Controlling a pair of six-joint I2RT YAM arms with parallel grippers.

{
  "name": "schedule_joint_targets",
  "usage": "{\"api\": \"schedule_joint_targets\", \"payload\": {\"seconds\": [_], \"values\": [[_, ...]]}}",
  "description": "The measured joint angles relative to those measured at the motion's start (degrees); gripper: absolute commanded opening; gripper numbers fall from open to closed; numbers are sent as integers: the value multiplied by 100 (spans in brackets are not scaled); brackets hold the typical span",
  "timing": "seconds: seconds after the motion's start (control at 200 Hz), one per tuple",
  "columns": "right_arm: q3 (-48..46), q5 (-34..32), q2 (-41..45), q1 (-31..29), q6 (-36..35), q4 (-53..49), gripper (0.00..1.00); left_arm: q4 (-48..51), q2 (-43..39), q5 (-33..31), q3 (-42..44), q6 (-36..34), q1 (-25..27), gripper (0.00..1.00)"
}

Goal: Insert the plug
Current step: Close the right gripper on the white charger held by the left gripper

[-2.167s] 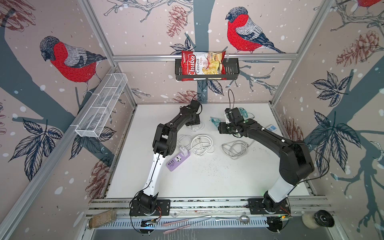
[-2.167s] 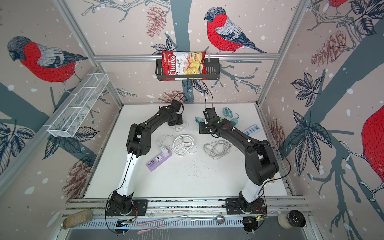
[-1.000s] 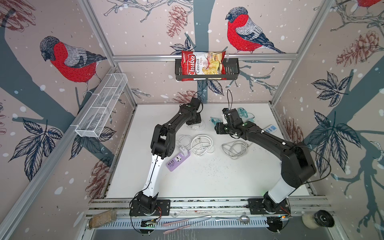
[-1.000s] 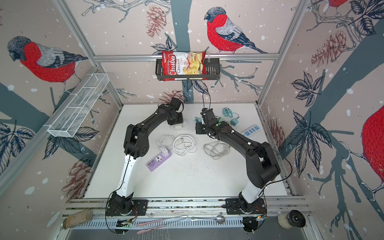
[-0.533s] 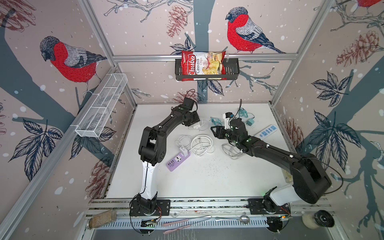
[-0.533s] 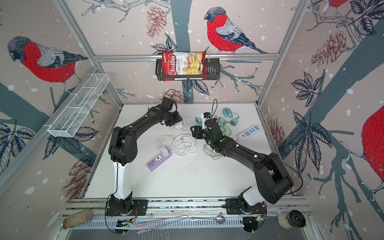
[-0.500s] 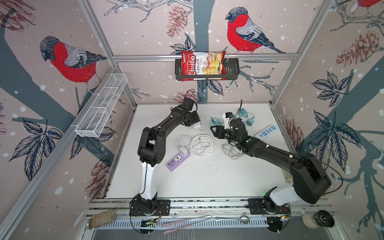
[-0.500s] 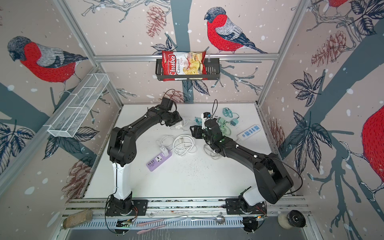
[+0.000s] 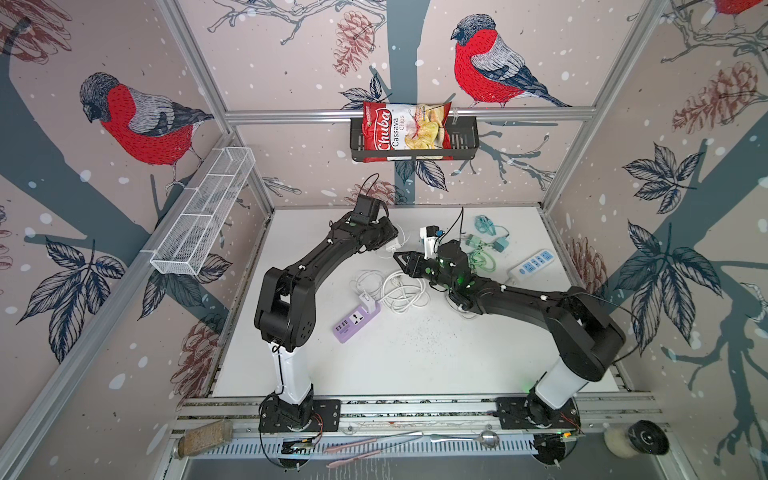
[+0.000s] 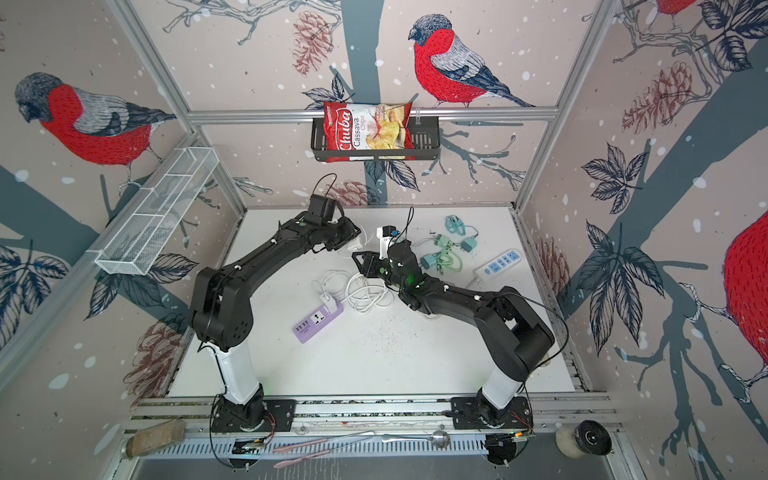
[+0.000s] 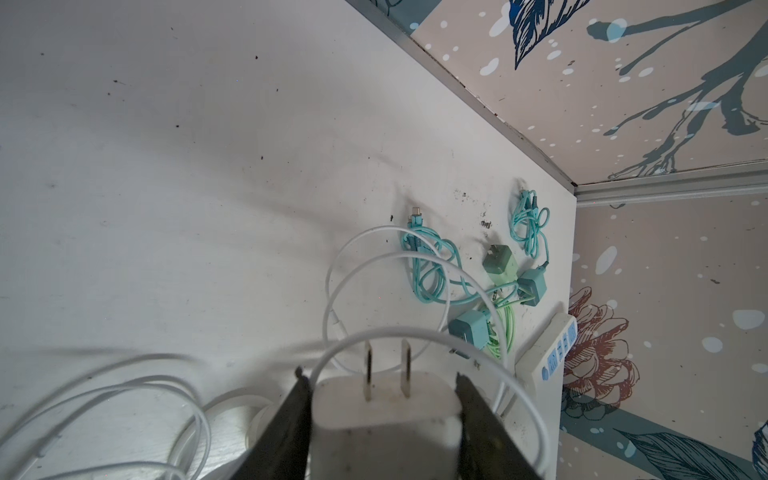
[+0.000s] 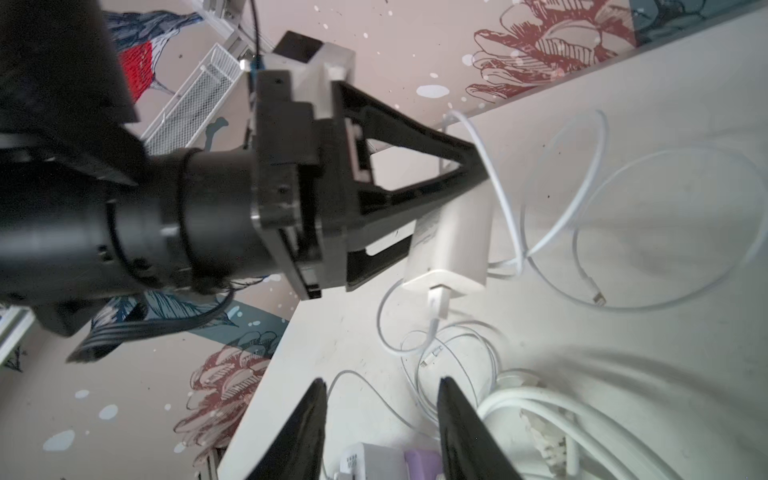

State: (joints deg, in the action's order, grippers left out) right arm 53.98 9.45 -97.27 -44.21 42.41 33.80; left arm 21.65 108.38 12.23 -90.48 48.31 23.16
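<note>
My left claw (image 11: 381, 376) is clamped on the white plug (image 11: 386, 415), one finger pressed to each side of its body. Its two metal prongs (image 11: 386, 370) stick out past my fingertips. A thin white cord (image 11: 415, 336) loops around in front of them.

In both top views this claw (image 9: 390, 243) (image 10: 353, 241) sits toward the back middle of the desk (image 9: 415, 357). From my right wrist the plug (image 12: 453, 241) looks lifted off the surface, with its cord plugged into its end and trailing down.

My right claw (image 12: 381, 384) is parted, with nothing gripped between its fingers. It hangs over a tangle of white cords (image 9: 401, 291), and its tips (image 9: 401, 258) are near the left claw without touching it.

The purple power strip (image 9: 356, 323) (image 10: 318, 323) lies nearer the front of the desk, apart from both claws. Another white plug (image 9: 365, 300) is seated in its far end. The strip also shows at the edge of my right wrist view (image 12: 419, 463).

To the right lie some teal chargers and cords (image 9: 484, 245). A white power strip (image 9: 533, 264) lies near the right wall.
</note>
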Motion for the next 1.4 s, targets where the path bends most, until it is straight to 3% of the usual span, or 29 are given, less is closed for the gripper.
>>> {"api": "schedule_joint_targets", "payload": {"seconds": [0.455, 0.585, 0.77, 1.396], "values": [[118, 35, -706, -70, 719, 1032, 43, -210, -197, 260, 280, 120, -149, 5], [249, 31, -872, -61, 852, 1211, 52, -219, -267, 284, 332, 122, -197, 5], [507, 22, -1091, -35, 896, 1231, 56, -310, -356, 361, 437, 133, -223, 5], [251, -492, -1467, -72, 1150, 2651, 49, -809, -527, 599, 850, 529, -245, 5]]}}
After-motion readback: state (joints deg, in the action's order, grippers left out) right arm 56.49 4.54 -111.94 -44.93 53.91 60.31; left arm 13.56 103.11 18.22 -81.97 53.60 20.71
